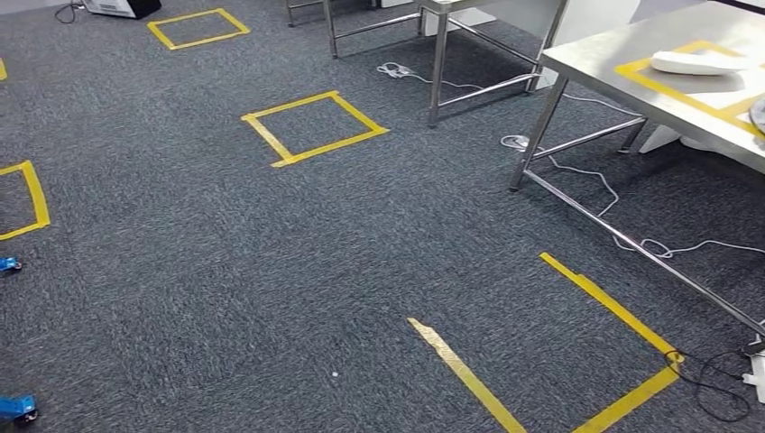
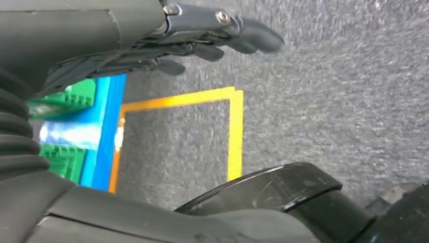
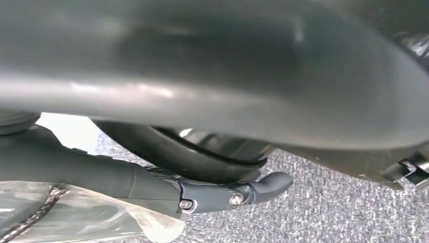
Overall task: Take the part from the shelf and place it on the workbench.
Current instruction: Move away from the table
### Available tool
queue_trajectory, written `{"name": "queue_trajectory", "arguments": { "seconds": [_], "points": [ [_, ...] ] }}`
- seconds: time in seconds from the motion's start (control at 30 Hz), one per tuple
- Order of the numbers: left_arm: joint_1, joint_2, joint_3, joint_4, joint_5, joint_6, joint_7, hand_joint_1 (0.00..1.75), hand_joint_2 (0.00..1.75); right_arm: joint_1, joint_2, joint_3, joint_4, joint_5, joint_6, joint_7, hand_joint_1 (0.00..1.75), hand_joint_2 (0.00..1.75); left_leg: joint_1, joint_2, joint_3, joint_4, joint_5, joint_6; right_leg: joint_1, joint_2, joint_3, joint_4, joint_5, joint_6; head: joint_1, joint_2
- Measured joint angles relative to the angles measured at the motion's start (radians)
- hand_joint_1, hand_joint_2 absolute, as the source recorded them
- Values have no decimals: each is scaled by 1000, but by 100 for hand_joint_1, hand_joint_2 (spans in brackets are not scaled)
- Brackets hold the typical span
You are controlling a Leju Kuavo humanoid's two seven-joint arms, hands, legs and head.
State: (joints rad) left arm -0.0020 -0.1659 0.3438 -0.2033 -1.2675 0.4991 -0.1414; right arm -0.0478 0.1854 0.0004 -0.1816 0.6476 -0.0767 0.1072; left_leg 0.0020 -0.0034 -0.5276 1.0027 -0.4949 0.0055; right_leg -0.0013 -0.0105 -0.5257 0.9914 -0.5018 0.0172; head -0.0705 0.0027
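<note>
Looking down on dark grey carpet (image 1: 180, 271) taped with yellow squares (image 1: 314, 126); steel workbench (image 1: 604, 50) at right, white part (image 1: 699, 61) lying on it inside a yellow outline, well away from either hand.

From the left wrist: left hand (image 2: 197, 35) over carpet, fingers straight, slightly apart, holding nothing; blue and green frame (image 2: 76, 131) beside a tape square.

From the right wrist: right hand (image 3: 217, 195) blurred, grasp impossible to tell; pale plastic with a cord (image 3: 76, 217) just beside it.
</note>
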Motion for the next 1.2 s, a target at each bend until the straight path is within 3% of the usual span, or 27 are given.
{"name": "queue_trajectory", "arguments": {
  "seconds": [0.07,0.1,0.2,0.23,0.27,0.3,0.37,0.43,0.57,0.63,0.7,0.73,0.77,0.8,0.87,0.9,0.93,1.03,1.1,1.2],
  "points": [
    [1,-1,1,0,0,0,0,0,175,-1,0,0,0,1,0,0,0,0,4,0,0,-5,5,9,-1,1,-9,14,-14,10,1,0],
    [1,-2,1,0,0,0,0,0,175,-1,0,0,0,1,0,0,0,0,5,1,0,-8,7,14,-1,3,-24,44,-35,14,3,0],
    [1,-2,2,0,0,0,0,0,175,-5,-1,-1,0,2,-2,0,0,0,5,5,-2,-9,7,22,-1,7,-108,226,-120,20,7,0],
    [1,-2,3,0,0,0,0,0,175,-6,-2,-1,0,2,-3,0,0,0,3,5,-2,-9,7,23,0,8,-124,265,-128,19,7,0],
    [1,-2,3,0,0,-1,1,0,175,-7,-2,-1,0,2,-3,0,0,0,2,4,-1,-9,6,23,0,8,-122,267,-117,18,7,0],
    [1,-2,3,0,0,-2,1,0,175,-7,-2,-1,0,2,-3,0,0,0,1,3,1,-9,6,24,0,8,-103,231,-90,14,7,0],
    [1,-5,4,0,0,-3,4,0,175,-5,-2,-1,0,4,-1,0,0,0,-2,0,4,-9,5,22,2,8,-39,103,-26,4,7,0],
    [0,-8,4,0,0,-3,5,0,175,-1,-2,-1,0,5,1,0,0,0,-6,0,-1,-6,5,17,5,8,6,12,-5,-4,6,0],
    [-1,-8,5,0,-4,-6,8,0,175,3,-1,-1,0,7,1,0,0,0,-6,1,-11,10,-3,1,1,9,18,-14,-7,-15,4,0],
    [-2,-7,5,0,-11,-7,9,0,175,3,1,-1,0,5,0,0,0,0,-4,1,-42,88,-51,-11,-5,5,25,-21,-4,-23,0,0],
    [-7,-6,5,0,-21,-8,9,0,175,4,1,-2,0,0,-4,-1,0,0,0,1,-100,218,-107,-19,-5,1,27,-20,-6,-25,-2,0],
    [-11,-6,4,0,-28,-8,9,0,175,5,1,-4,0,-3,-7,-1,0,0,1,1,-120,263,-117,-22,-5,0,28,-20,-7,-26,-2,0],
    [-14,-7,2,0,-35,-7,9,0,175,6,2,-7,0,-8,-9,-1,0,0,3,1,-125,275,-109,-24,-5,0,30,-20,-8,-26,-2,0],
    [-16,-7,1,0,-43,-6,9,0,175,6,3,-11,0,-12,-10,-1,0,0,5,1,-112,248,-81,-25,-5,1,32,-19,-9,-25,-2,0],
    [-15,-10,-3,1,-54,-2,9,0,175,7,5,-18,0,-20,-11,0,0,0,9,1,-56,126,-9,-25,-6,5,37,-18,-15,-19,-2,0],
    [-14,-12,-5,1,-59,-1,9,0,175,7,6,-21,0,-23,-12,0,0,0,9,1,-31,68,10,-23,-5,6,36,-14,-18,-14,-2,0],
    [-13,-15,-7,1,-64,0,10,0,175,8,7,-24,0,-26,-13,0,0,0,8,1,-19,33,16,-18,-3,7,32,-11,-19,-8,-2,0],
    [-10,-24,-11,2,-72,1,20,0,175,8,8,-35,0,-34,-17,0,0,0,5,0,-22,11,8,-1,-2,4,18,-6,-20,7,-1,0],
    [-10,-27,-15,2,-75,1,23,0,175,7,9,-42,0,-39,-18,0,0,0,7,0,-21,7,10,10,-3,5,1,26,-44,15,1,0],
    [-11,-29,-22,2,-82,1,23,0,175,2,10,-49,0,-43,-17,2,0,0,4,3,-20,5,9,21,-2,7,-87,212,-129,22,4,0]
  ]
}}
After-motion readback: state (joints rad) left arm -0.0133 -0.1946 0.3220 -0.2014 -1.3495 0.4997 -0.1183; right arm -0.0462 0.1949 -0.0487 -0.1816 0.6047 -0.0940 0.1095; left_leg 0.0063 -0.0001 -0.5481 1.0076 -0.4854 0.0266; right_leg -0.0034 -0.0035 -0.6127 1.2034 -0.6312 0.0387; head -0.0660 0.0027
